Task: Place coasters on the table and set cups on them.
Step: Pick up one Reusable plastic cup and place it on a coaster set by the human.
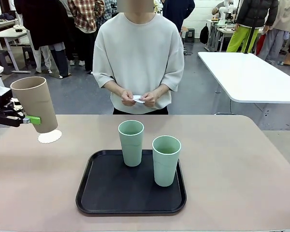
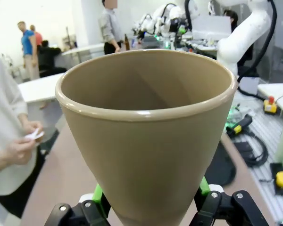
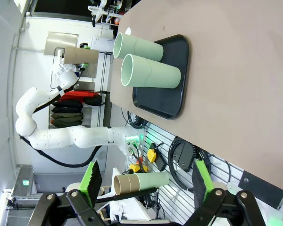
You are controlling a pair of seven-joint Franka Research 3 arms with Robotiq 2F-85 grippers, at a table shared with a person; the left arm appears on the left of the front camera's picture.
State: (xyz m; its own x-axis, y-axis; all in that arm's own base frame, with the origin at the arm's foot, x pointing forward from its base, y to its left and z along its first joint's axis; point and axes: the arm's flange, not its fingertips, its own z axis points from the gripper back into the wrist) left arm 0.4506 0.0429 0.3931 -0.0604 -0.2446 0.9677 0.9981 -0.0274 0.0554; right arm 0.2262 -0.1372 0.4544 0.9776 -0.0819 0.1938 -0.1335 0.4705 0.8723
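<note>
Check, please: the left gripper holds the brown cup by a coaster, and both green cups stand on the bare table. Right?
No. The front view shows the green cups standing on the black tray, not the bare table. The left gripper does hold the brown cup by a coaster.

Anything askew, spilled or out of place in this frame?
Only the brown cup: the left gripper holds it tilted over the coaster, not yet standing. Both green cups stand upright on the black tray. Nothing spilled or damaged.

2 mint cups (image 1: 131,143) (image 1: 166,160), 1 tan cup (image 1: 35,102), 1 coaster (image 1: 50,137), 1 blk tray (image 1: 101,193), 1 person (image 1: 137,58)
</note>
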